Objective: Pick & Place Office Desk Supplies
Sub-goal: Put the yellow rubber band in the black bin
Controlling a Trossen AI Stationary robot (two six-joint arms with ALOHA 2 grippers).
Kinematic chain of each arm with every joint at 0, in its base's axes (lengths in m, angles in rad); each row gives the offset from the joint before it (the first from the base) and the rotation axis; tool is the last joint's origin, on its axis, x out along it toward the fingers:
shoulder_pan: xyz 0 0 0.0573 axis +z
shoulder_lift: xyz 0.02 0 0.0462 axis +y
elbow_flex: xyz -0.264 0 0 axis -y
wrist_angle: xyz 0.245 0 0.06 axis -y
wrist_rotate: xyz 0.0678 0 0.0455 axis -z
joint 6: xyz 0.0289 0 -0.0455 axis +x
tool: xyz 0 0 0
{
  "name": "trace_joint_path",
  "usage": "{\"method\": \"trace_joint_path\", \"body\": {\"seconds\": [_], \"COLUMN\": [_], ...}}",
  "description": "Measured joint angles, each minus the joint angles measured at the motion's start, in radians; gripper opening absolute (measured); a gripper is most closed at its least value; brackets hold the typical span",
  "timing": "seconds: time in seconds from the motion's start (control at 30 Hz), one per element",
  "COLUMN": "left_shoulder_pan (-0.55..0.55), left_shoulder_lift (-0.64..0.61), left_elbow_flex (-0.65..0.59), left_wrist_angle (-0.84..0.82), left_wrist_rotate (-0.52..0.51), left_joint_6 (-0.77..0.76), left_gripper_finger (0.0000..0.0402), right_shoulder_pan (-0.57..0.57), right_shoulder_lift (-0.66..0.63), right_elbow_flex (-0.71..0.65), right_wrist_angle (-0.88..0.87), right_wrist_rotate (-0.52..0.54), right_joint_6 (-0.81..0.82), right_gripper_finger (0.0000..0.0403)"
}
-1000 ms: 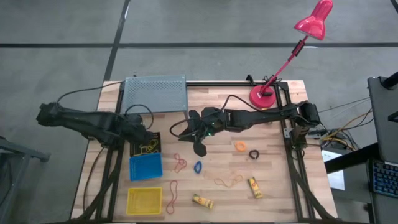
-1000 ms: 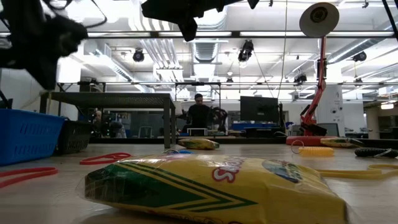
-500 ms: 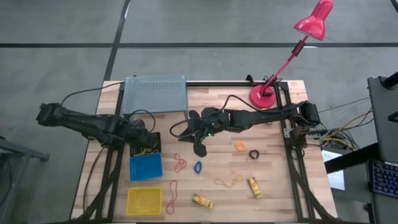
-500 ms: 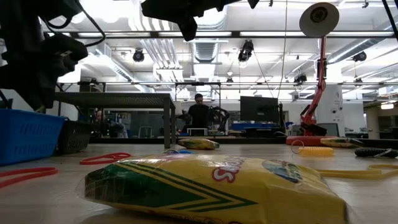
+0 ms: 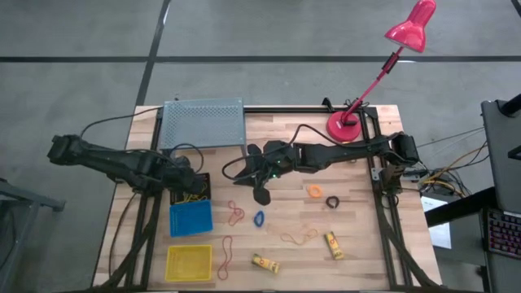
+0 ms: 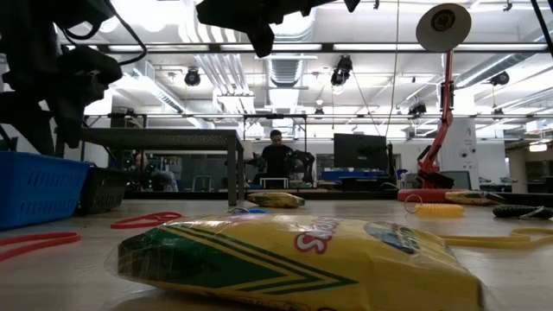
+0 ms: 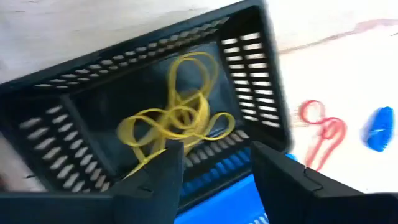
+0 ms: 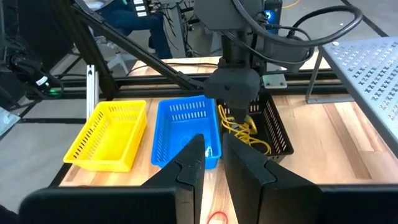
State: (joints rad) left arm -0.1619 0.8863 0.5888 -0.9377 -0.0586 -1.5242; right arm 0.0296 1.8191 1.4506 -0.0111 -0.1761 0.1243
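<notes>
Left gripper [image 7: 211, 171] fingers parted, empty, above black slotted plastic bin [image 7: 261, 74]; tangled yellow rubber-band loops [image 7: 177, 118] inside. Right gripper [image 8: 213, 163] narrowly parted, empty; tips visible.

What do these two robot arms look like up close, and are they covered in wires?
Both arms are matte black, built of chunky jointed segments. Black cables loop loosely alongside them. The left gripper has two flat, squared black fingers; the right gripper has the same blocky pair. A small green light glows near the right arm's wrist.
</notes>
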Motion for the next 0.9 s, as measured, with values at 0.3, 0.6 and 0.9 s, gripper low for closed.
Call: {"method": "trace_joint_path", "body": {"seconds": [0.3,0.6,0.9], "left_shoulder_pan": [0.000,0.000,0.000], "left_shoulder_lift": [-0.020,-0.050,-0.049], "left_elbow_flex": [0.024,0.143,0.203], "left_wrist_angle": [0.399,0.680,1.031], "left_wrist_rotate": [-0.077,-0.204,-0.212], "left_joint_6": [0.285,0.731,1.182], "left_gripper_finger": [0.0179,0.0169,0.0169], "right_shoulder_pan": [-0.014,-0.009,0.091], "right_shoulder_lift": [0.000,-0.010,-0.024], "right_elbow_flex": [0.000,-0.001,-0.002], "right_wrist_angle": [-0.123,-0.374,-0.740], "right_wrist_rotate": [0.003,-0.047,-0.158], "right_joint_6": [0.030,0.138,0.206], "right_gripper_finger": [0.0057,0.0057,0.0057]}}
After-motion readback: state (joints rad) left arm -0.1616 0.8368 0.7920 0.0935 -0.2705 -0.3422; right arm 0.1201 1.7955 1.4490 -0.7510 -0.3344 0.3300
